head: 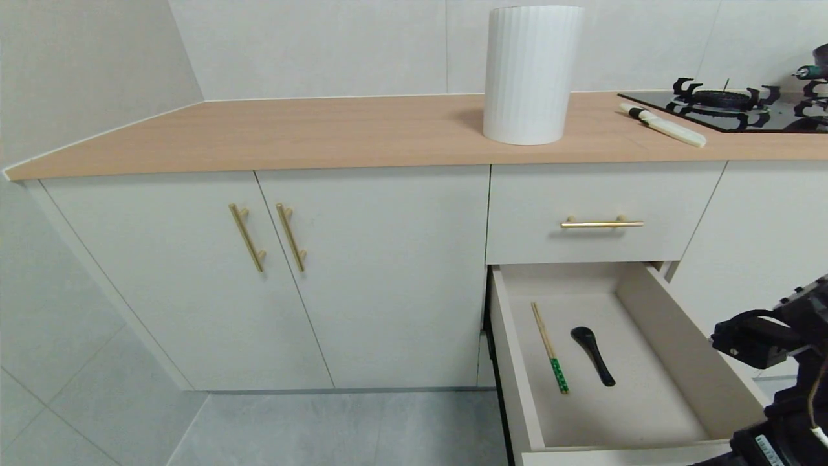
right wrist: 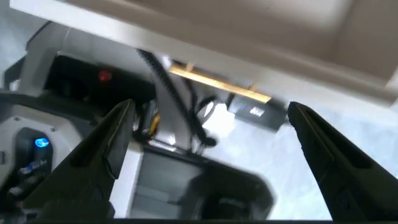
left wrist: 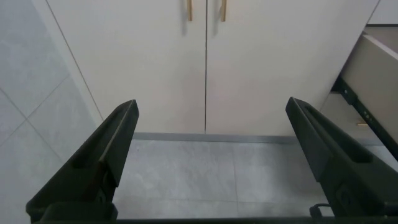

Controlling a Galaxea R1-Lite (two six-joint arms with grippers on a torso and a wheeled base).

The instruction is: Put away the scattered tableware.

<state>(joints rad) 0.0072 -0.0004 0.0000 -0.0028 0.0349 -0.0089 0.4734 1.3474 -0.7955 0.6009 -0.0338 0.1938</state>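
Chopsticks (head: 550, 349) and black spoon (head: 592, 355) lie in the open lower drawer (head: 686, 349), side by side, not touching. Chopsticks run front-to-back, green ends toward the drawer front, close to the left wall but clear of it. Spoon's bowl sits toward the back, handle angling fwd and slightly right. Bare drawer floor to the right and in front of both.

Up on the table (head: 323, 133), a knife (head: 663, 125) lies just beside the stove (head: 724, 100), dark handle toward the wall, pale blade pointing right and toward the table's front edge. White canister (head: 530, 74) stands upright left of it, apart. Long bare stretch of table left of that.

Left gripper (left wrist: 211, 106) is spread wide, holding nothing, over the floor (left wrist: 205, 174) in front of the cupboard doors (left wrist: 205, 62). Right gripper (right wrist: 210, 107) is also spread wide, nothing betw. the fingers, a gold handle (right wrist: 217, 81) beyond it.
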